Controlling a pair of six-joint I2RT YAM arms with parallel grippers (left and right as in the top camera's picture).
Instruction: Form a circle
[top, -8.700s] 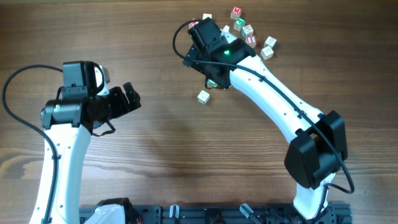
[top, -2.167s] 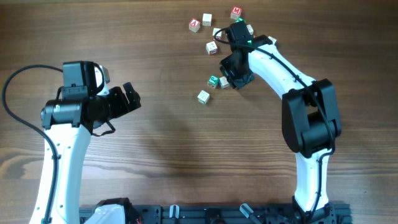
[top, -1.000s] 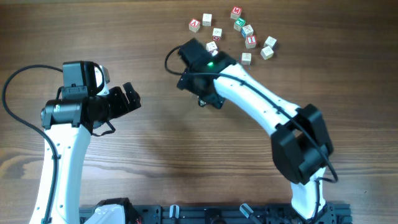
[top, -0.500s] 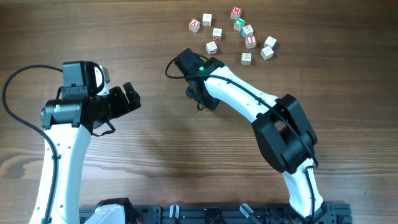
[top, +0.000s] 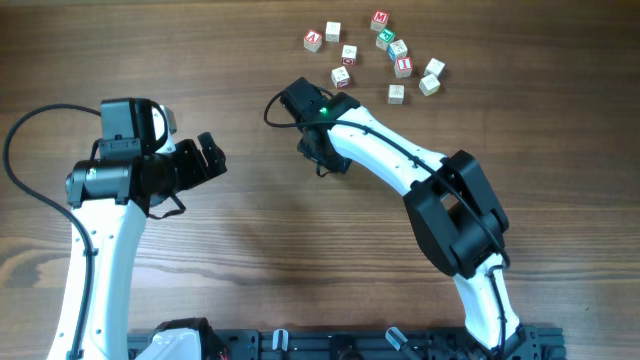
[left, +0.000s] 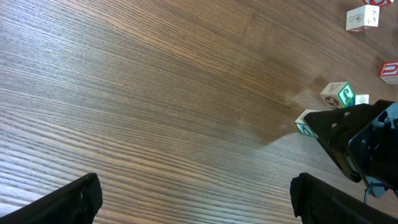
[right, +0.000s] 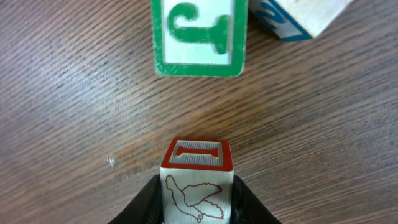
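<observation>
In the right wrist view my right gripper (right: 196, 205) is shut on a pale cube (right: 196, 180) with a red I on top and a red bird outline on its near face. Just beyond it, with a small gap, lies a green J cube (right: 199, 37), and a blue-lettered cube (right: 298, 18) touches that one's right corner. These form the circle's tight group. The left wrist view shows the group (left: 339, 93) beside the dark right gripper (left: 357, 140). From overhead the right arm (top: 325, 150) hides it. My left gripper (top: 212, 155) stays open, far to the left.
A loose scatter of several lettered cubes (top: 380, 50) lies at the table's far edge, beyond the right gripper. Three of them show at the top right of the left wrist view (left: 360, 18). The right arm's white links (top: 400, 165) cross the table's right half.
The right arm swung a little left over the small group, then its jaws closed onto the red-lettered cube. The left arm has not moved.
</observation>
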